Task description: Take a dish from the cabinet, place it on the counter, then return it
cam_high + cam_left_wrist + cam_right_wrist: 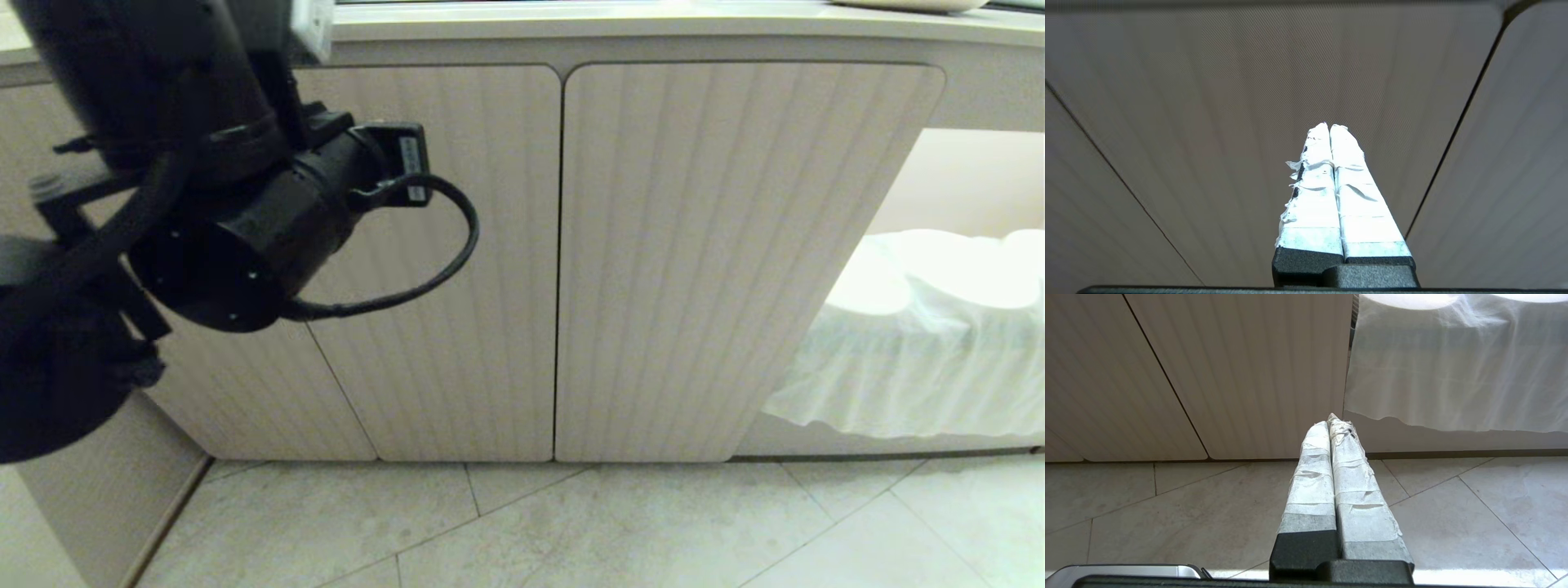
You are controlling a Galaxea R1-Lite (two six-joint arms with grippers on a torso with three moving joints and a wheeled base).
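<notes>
Before closed cabinet [563, 261]: left hand [1329, 126]

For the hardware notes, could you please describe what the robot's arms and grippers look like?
The left arm is matte black and cylindrical, with a looping black cable and a small white label. The left gripper and the right gripper have tapered fingers wrapped in white tape on black bases.

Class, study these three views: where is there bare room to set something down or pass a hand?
Bare tiled floor runs before the closed cabinet doors, bordered by the plinth. The counter strip above looks bare up to a pale rim at right. Crowded: the left arm fronts the left door; white cloth fills the open bay.
</notes>
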